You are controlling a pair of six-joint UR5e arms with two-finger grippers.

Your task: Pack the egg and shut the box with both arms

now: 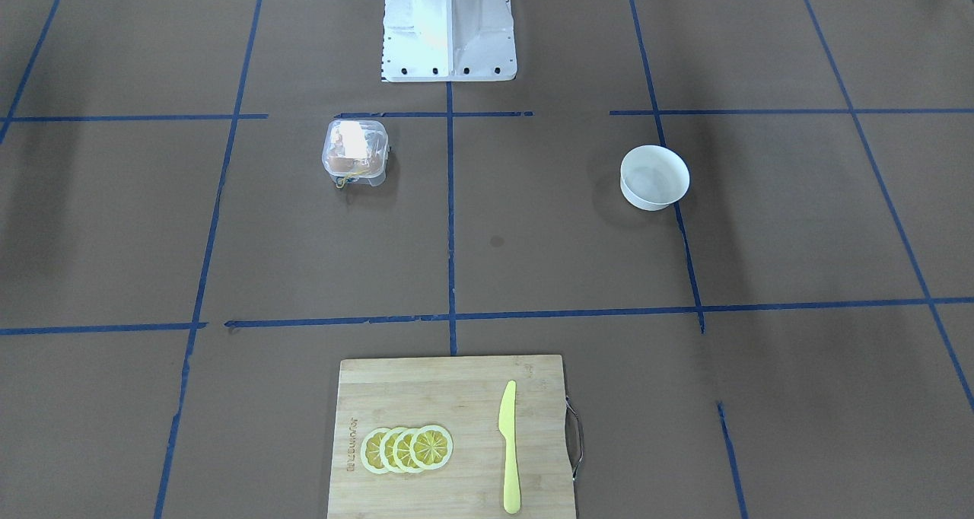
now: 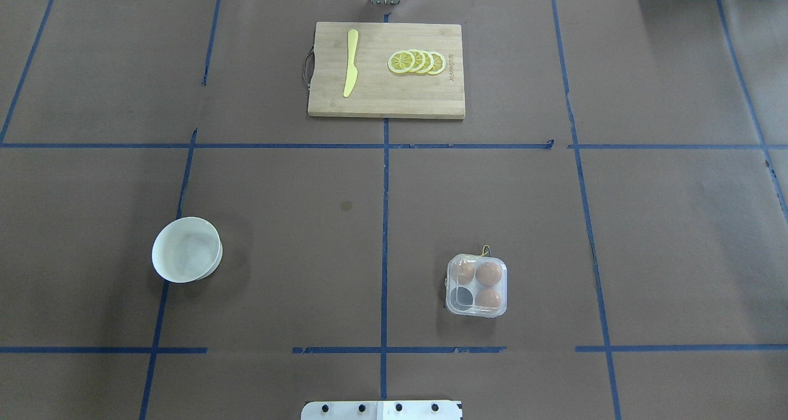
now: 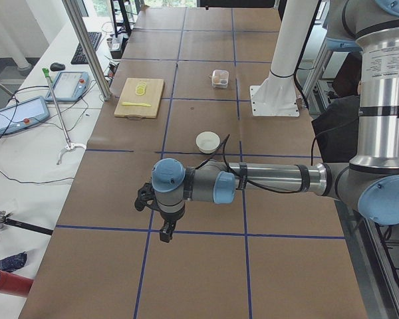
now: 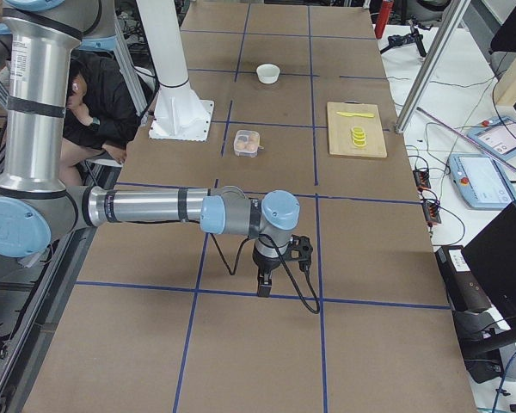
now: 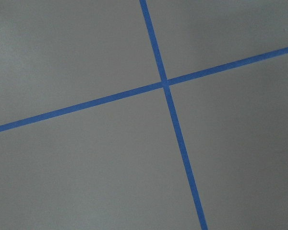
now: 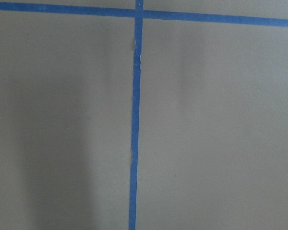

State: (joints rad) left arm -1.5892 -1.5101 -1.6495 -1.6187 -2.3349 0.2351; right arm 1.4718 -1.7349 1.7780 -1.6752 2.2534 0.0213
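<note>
The box [image 2: 477, 284] is a small clear carton on the brown table, right of the centre line and near the robot base; it also shows in the front-facing view [image 1: 355, 151]. Its clear lid seems to lie down over the tray. Three orange-brown eggs sit in it, one of them [image 2: 489, 274] at the far right; the near-left cup looks empty. My left gripper [image 3: 165, 234] hangs over bare table far from the box; it is open. My right gripper [image 4: 263, 288] hangs likewise at the other end; it is open too. Both wrist views show only table and tape.
A round white bowl [image 2: 186, 249] stands left of centre. A wooden cutting board [image 2: 386, 100] lies at the far edge with a yellow knife [image 2: 351, 69] and lemon slices [image 2: 417, 62]. The white base block [image 2: 381, 409] is at the near edge.
</note>
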